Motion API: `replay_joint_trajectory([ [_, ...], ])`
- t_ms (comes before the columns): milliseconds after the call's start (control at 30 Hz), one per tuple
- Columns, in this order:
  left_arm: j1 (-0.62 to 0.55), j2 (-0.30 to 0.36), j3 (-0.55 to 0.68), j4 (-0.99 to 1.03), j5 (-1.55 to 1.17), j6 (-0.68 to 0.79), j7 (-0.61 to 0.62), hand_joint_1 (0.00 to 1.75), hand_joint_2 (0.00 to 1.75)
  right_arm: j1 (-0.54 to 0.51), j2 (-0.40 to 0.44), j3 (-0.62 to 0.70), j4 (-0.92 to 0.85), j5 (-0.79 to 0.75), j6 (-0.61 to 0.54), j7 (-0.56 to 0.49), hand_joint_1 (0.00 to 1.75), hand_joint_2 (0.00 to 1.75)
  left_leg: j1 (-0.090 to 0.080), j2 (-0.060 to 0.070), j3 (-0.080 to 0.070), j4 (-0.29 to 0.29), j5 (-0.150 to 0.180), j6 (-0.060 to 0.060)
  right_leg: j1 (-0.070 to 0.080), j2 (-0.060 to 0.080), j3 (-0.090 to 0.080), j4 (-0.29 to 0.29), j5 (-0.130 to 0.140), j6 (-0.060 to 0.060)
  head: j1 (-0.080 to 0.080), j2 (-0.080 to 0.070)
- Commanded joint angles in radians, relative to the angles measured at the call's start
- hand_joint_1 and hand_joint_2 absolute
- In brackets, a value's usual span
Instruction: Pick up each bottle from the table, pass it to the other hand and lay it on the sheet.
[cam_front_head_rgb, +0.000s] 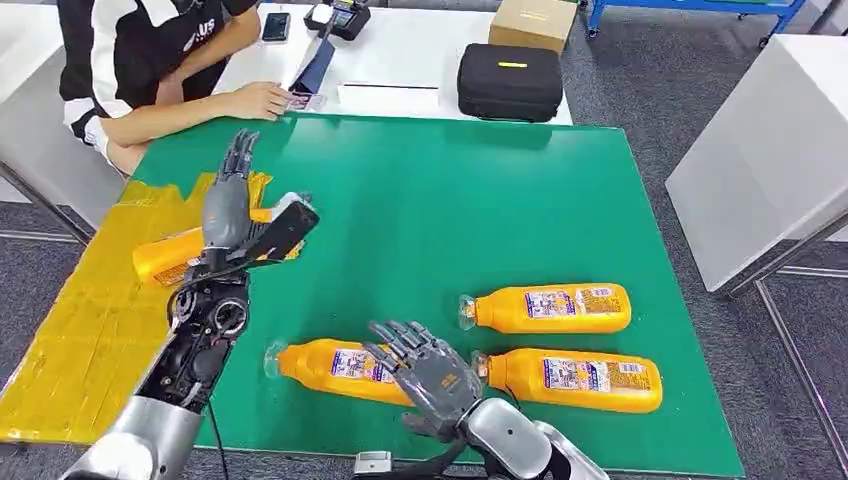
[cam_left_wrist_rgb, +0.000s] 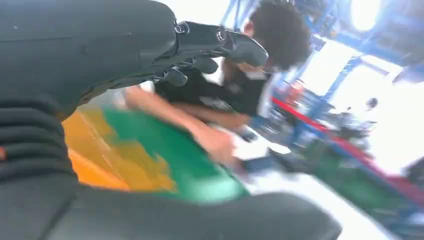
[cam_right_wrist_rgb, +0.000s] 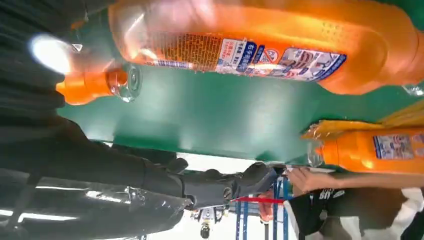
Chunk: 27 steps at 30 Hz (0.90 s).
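Right hand (cam_front_head_rgb: 432, 375) at bottom centre of the head view, fingers spread, holding nothing, hovering over the nearest bottle (cam_front_head_rgb: 335, 368) lying on the green mat (cam_front_head_rgb: 430, 200). Two more bottles lie lower right: one (cam_front_head_rgb: 575, 380) just beside the hand, another (cam_front_head_rgb: 550, 308) behind it. Left hand (cam_front_head_rgb: 230, 195) is raised at left, fingers apart and empty, above the one bottle (cam_front_head_rgb: 168, 256) already on the yellow sheet (cam_front_head_rgb: 80, 330). So roughly one placed, three left; next pickup looks about to start. A person (cam_front_head_rgb: 150, 60) sits at upper left.
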Motion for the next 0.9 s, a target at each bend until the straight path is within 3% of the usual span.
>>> replay_joint_trajectory([
  [33,0.097,-0.018,-0.008,-0.341,0.28,-0.103,-0.068,0.0,1.75,-0.009,0.043,-0.03,0.173,0.036,-0.005,0.054,0.0,1.75,0.001,0.0,0.004,0.0,-0.002,0.0,0.001,0.001,0.003,0.0,-0.001,-0.005,0.0,0.0],
  [400,0.158,0.005,-0.074,-0.498,0.367,-0.156,-0.081,0.0,1.75,-0.04,0.104,-0.089,0.353,0.028,-0.027,0.055,0.0,1.75,0.001,0.001,0.006,0.0,-0.003,0.0,0.001,0.002,0.005,-0.001,-0.002,-0.005,0.0,0.0],
  [900,0.158,0.005,-0.074,-0.498,0.367,-0.156,-0.081,0.0,1.75,-0.04,0.104,-0.089,0.353,0.028,-0.027,0.055,0.0,1.75,0.0,0.0,0.005,0.0,-0.002,0.0,0.001,0.001,0.004,0.0,-0.002,-0.005,0.0,0.0],
])
